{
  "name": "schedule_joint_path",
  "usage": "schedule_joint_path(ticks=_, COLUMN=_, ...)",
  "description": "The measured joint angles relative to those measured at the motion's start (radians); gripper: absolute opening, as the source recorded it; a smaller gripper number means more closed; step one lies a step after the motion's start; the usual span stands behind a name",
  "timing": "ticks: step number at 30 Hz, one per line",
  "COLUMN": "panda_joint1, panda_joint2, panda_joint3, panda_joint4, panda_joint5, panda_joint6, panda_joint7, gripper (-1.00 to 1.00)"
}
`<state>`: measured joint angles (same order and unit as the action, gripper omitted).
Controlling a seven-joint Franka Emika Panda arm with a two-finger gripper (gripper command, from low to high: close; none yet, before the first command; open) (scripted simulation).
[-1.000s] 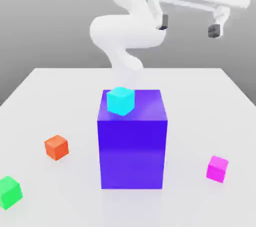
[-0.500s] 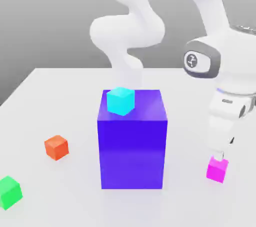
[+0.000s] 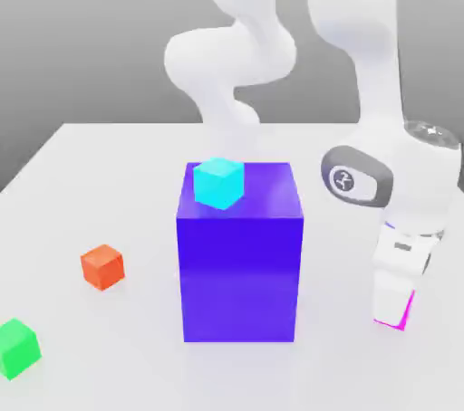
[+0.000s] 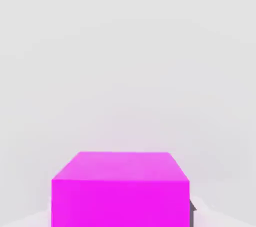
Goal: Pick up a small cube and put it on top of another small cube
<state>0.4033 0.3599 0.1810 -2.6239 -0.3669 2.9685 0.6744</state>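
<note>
My gripper [image 3: 396, 305] is down low on the table [image 3: 109, 174], at the exterior view's right. My jaws are clenched on the pink cube [image 3: 405, 313]. The cube sits on the table, and my white hand covers most of it, so just a thin pink edge peeks out beside my hand. In the hand view the pink cube [image 4: 120, 191] is very close to me, big and bright, with a dark bit of my finger [image 4: 191, 210] right beside its edge.

The big blue block [image 3: 239, 251] stands in the middle of the table, near my hand but not touching it. A cyan cube [image 3: 218, 182] rests on top of the block, at its front corner on the exterior view's left. An orange cube [image 3: 102, 266] sits on the table to the exterior view's left of the block. A green cube [image 3: 18, 347] sits nearer the front edge, farther to the left, well apart from the orange one.
</note>
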Motion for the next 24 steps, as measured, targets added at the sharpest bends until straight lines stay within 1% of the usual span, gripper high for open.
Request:
schedule_joint_path(ticks=2, panda_joint1=-0.035, panda_joint2=-0.040, panda_joint3=0.043, panda_joint4=-0.009, panda_joint5=0.034, panda_joint6=-0.029, panda_joint7=-0.026, gripper=-1.00)
schedule_joint_path(ticks=6, panda_joint1=-0.097, panda_joint2=-0.144, panda_joint3=0.129, panda_joint4=-0.034, panda_joint5=0.143, panda_joint6=-0.106, panda_joint7=-0.109, gripper=-1.00)
schedule_joint_path(ticks=8, panda_joint1=-0.113, panda_joint2=-0.196, panda_joint3=0.156, panda_joint4=-0.047, panda_joint5=0.197, panda_joint6=-0.145, panda_joint7=-0.149, gripper=-1.00)
schedule_joint_path(ticks=9, panda_joint1=-0.123, panda_joint2=-0.209, panda_joint3=0.150, panda_joint4=-0.046, panda_joint5=0.216, panda_joint6=-0.160, panda_joint7=-0.142, gripper=-1.00)
schedule_joint_path(ticks=24, panda_joint1=-0.359, panda_joint2=-0.193, panda_joint3=-0.202, panda_joint4=0.105, panda_joint5=0.366, panda_joint6=-0.282, panda_joint7=0.412, gripper=-1.00)
